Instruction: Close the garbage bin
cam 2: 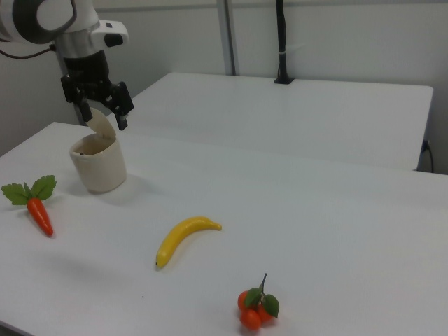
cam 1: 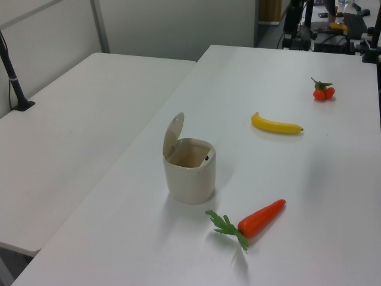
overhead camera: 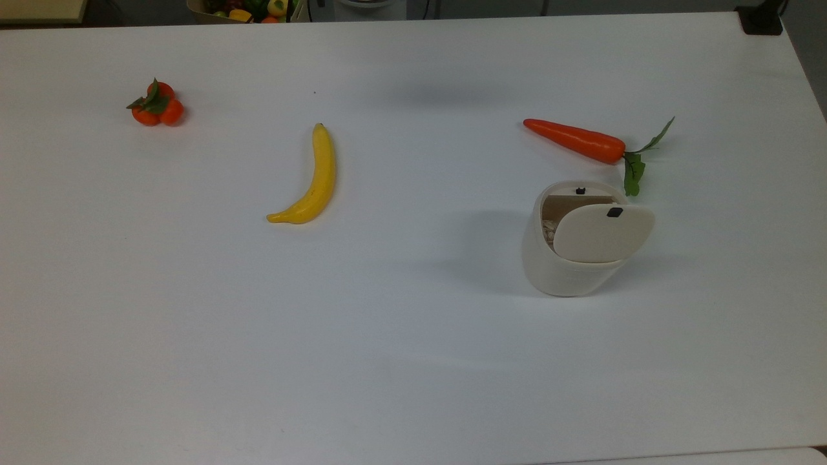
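You're looking at a white, rounded arm (cam 2: 49, 21) with dark grey joint bands (glossy shells), ending in a black two-fingered pincer (cam 2: 103, 115).

Tool (cam 2: 103, 115) fingers apart, well away from garbage bin (cam 2: 99, 165) — lid raised, carrot (cam 2: 39, 214), banana (cam 2: 183, 237) nearby

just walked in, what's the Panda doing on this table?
The gripper hangs open high above the table, well away from the garbage bin and its raised lid. The bin is open. A carrot lies next to the bin, with a banana and a cluster of small oranges farther along the white table.
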{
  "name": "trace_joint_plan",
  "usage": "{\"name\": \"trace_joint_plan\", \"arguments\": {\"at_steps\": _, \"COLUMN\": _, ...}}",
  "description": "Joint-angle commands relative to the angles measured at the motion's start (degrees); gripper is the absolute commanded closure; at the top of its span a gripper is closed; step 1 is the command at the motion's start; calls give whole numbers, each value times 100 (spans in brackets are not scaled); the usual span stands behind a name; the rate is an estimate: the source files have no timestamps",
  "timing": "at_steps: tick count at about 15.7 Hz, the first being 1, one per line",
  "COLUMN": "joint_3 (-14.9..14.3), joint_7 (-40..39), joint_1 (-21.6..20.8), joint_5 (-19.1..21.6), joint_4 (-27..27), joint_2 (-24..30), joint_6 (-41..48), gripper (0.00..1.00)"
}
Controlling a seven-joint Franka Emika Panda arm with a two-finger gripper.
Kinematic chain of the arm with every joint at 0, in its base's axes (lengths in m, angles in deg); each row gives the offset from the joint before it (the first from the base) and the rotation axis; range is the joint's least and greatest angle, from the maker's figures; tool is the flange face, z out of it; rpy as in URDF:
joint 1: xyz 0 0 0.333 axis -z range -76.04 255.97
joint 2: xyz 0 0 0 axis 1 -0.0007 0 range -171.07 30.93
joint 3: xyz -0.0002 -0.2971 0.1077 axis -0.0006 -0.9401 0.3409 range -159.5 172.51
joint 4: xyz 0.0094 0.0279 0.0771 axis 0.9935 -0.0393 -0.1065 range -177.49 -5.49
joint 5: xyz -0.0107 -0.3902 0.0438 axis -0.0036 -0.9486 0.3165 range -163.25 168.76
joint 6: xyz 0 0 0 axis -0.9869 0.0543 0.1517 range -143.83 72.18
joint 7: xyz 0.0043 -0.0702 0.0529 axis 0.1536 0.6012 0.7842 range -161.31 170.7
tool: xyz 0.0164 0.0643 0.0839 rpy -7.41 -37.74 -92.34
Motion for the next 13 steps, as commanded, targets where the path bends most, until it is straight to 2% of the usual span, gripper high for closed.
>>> {"name": "trace_joint_plan", "arguments": {"at_steps": 1, "joint_3": -77, "joint_7": 106, "joint_1": -146, "joint_5": -97, "joint_4": -61, "joint_2": 69, "joint_6": -63, "gripper": 0}}
{"name": "trace_joint_plan", "arguments": {"at_steps": 9, "joint_3": -77, "joint_7": 36, "joint_1": -137, "joint_5": -97, "joint_4": -61, "joint_2": 61, "joint_6": -82, "gripper": 0}}
{"name": "trace_joint_plan", "arguments": {"at_steps": 13, "joint_3": -86, "joint_7": -394, "joint_1": -120, "joint_5": -106, "joint_4": -70, "joint_2": 34, "joint_6": -178, "gripper": 0}}
